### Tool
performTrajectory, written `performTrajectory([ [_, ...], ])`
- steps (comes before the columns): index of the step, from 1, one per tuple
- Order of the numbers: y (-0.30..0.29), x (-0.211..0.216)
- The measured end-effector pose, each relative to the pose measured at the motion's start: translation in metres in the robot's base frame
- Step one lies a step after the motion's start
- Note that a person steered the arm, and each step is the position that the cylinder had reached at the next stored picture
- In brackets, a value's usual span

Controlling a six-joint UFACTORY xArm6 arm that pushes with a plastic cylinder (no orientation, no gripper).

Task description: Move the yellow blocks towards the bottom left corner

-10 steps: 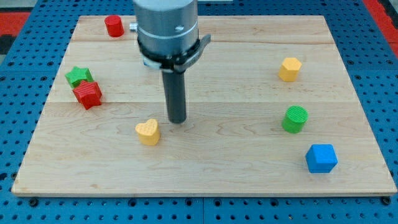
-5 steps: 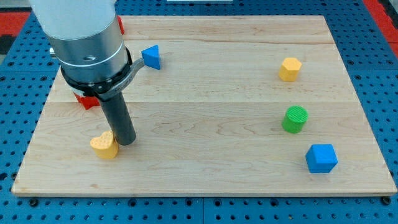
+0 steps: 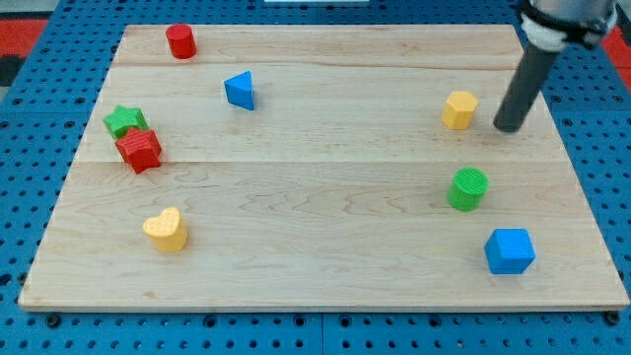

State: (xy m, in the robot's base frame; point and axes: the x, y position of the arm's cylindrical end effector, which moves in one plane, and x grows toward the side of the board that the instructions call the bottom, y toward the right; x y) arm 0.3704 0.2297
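Observation:
A yellow heart block (image 3: 166,230) lies near the board's bottom left. A yellow hexagonal block (image 3: 459,109) sits at the view's right, upper part of the board. My tip (image 3: 508,127) stands just to the right of the yellow hexagonal block, a small gap between them. The rod rises to the view's top right corner.
A red cylinder (image 3: 180,41) is at the top left. A blue triangular block (image 3: 240,90) lies right of it. A green star (image 3: 124,120) touches a red star (image 3: 139,150) at the left. A green cylinder (image 3: 468,188) and a blue cube (image 3: 509,250) are at the lower right. The wooden board (image 3: 325,197) lies on a blue pegboard.
The yellow heart was pushed down and left, then left alone. My tip left it and crossed the board to the right side of the yellow hexagonal block.

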Motion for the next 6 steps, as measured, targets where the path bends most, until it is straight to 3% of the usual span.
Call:
performTrajectory([
  [1,-0.016,-0.032],
  [3,-0.120,0.031],
  [4,-0.072,0.026],
  [5,-0.096,0.050],
  [6,-0.158,0.068],
])
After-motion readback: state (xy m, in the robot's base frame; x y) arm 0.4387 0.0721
